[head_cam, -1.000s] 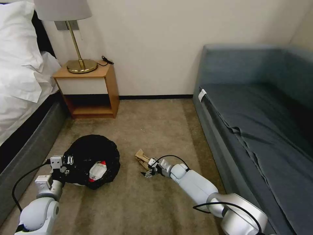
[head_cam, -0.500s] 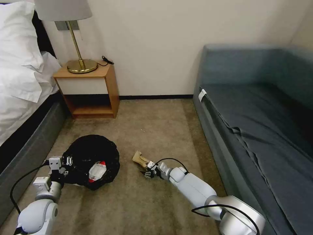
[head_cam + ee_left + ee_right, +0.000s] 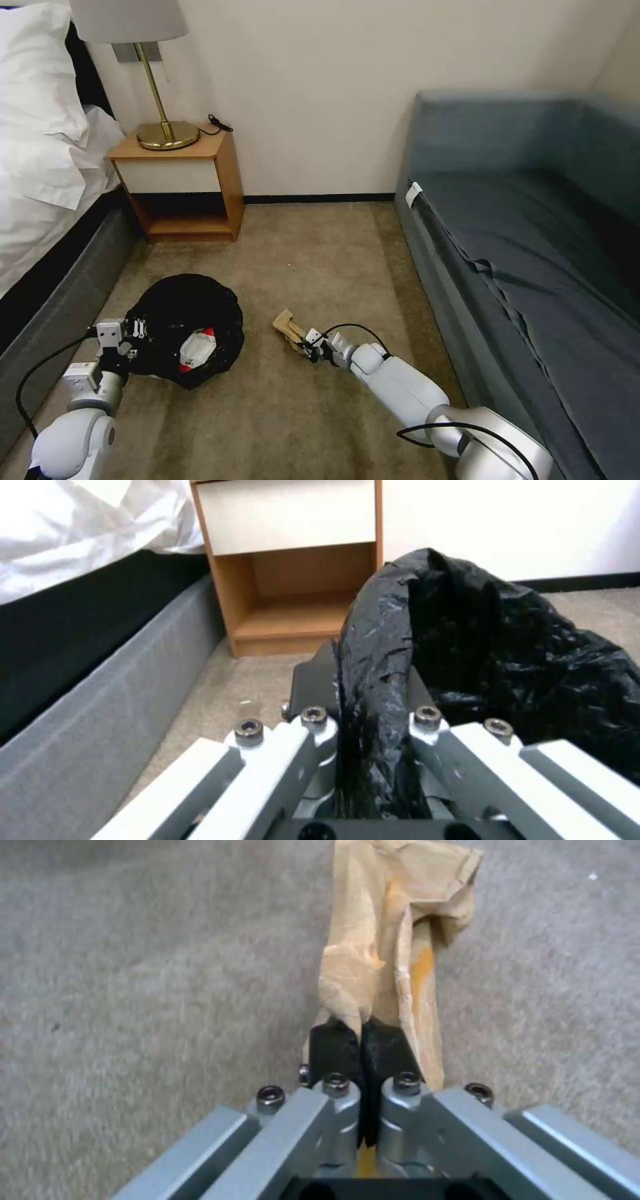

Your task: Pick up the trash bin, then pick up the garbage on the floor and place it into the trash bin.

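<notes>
The trash bin, wrapped in its crinkly black bag, sits low at the left over the carpet. My left gripper is shut on the bin's bagged rim; the black plastic is pinched between the pads. Inside the bin lies a red-and-white wrapper. On the carpet to its right lies a tan crumpled paper bag. My right gripper is shut on the near end of this paper bag, its black pads pressed together on the paper.
A wooden nightstand with a brass lamp stands against the back wall. A bed runs along the left and a grey-blue sofa along the right. Carpet lies open between them.
My right gripper closed on the paper bag's near end. The left arm with the bin shifted slightly to the left and up.
</notes>
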Tool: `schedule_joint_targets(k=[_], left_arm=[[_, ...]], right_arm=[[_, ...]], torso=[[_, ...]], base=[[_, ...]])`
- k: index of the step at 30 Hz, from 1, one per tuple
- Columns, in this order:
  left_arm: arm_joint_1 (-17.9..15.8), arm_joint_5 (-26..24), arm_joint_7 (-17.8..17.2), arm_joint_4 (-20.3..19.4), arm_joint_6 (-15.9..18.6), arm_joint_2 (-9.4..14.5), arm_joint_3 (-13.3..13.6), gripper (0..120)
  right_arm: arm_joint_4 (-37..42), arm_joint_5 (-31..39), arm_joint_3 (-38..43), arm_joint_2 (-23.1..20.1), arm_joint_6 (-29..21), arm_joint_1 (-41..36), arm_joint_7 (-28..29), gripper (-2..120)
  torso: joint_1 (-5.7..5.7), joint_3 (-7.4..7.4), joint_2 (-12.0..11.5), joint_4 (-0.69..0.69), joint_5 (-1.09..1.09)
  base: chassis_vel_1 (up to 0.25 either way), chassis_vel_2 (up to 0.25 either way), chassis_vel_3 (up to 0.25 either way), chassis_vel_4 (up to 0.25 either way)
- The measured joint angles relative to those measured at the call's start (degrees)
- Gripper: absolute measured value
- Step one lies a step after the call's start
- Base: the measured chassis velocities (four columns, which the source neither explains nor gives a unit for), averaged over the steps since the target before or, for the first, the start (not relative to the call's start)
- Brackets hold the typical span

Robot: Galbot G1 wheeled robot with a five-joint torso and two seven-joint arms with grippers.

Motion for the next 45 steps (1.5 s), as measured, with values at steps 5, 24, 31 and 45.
schedule_joint_targets(k=[5, 24, 31, 45], left_arm=[[0.08, -0.04, 0.02, -0.05, -0.17, 0.01, -0.10, 6], [-0.22, 0.86, 0.10, -1.36, 0.86, -0.06, 1.00, 6], [-0.85, 1.08, 0.17, -0.93, 0.63, 0.02, 1.04, 6], [-1.41, 1.01, 0.01, -2.05, 0.94, -0.39, 0.54, 6]], right_arm=[[4.17, 0.34, 0.11, -1.89, 0.14, -0.87, 2.05, 0], [27.15, -0.92, 6.08, -7.89, 5.82, 1.10, 2.24, 0], [35.98, 5.05, 4.57, -9.51, 3.27, 1.33, 1.86, 0], [43.20, 7.75, -7.84, -6.65, 2.29, -1.16, 5.30, 0]], torso=[[0.00, 0.00, 0.00, -0.02, 0.00], [0.00, 0.00, 0.00, -0.02, -0.01], [0.00, 0.00, 0.00, -0.01, -0.01], [0.00, 0.00, 0.00, 0.00, -0.02]], base=[[0.000, 0.000, 0.000, 0.000], [0.000, 0.000, 0.000, 0.000], [0.000, 0.000, 0.000, 0.000], [0.000, 0.000, 0.000, 0.000]])
